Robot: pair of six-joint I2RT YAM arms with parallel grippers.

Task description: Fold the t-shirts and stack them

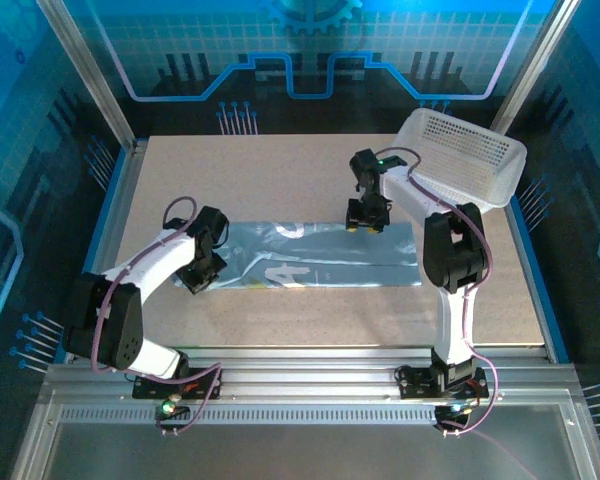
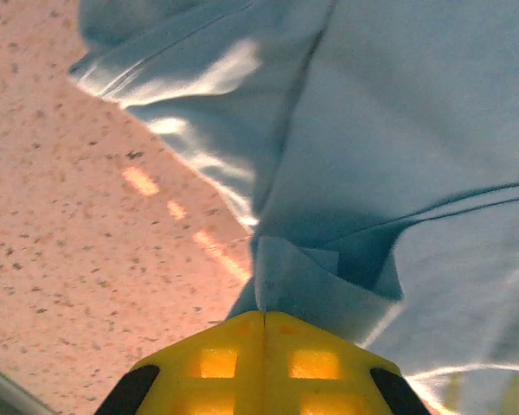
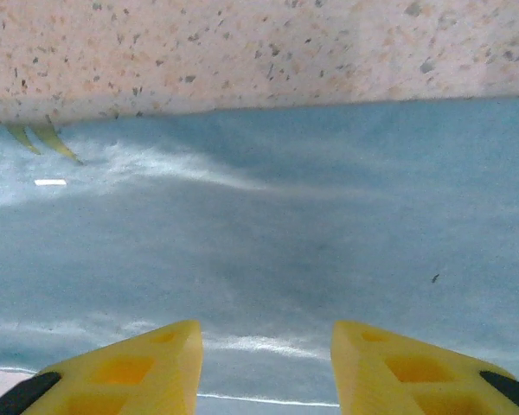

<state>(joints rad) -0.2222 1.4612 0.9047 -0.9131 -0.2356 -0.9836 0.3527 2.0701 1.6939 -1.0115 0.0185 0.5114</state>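
t-shirt [image 1: 310, 255]: pale grey-blue, lying as a long narrow band across the middle of the table [image 1: 280, 170], running left to right about midway between the far and near edges; parts of a white block-letter print show on its upper face

left tool [image 1: 198, 278]: at the left end of the band; in the left wrist view [image 2: 264, 316] its yellow fingers are pressed together, pinching a small raised fold of the t-shirt [image 2: 398, 156], with bare speckled table [image 2: 78, 225] just to the left of the cloth

right tool [image 1: 365, 222]: at the far long edge of the band, toward its right half; in the right wrist view [image 3: 266, 333] its yellow fingers [image 3: 143, 363] stand spread with a clear gap and nothing between them, the t-shirt [image 3: 268, 225] under them and bare table [image 3: 259, 52] beyond the cloth's edge; whether the tips touch the cloth I cannot tell

basket [image 1: 470, 160]: white plastic lattice, tilted at the far right corner of the table, partly past the right edge, apart from the t-shirt
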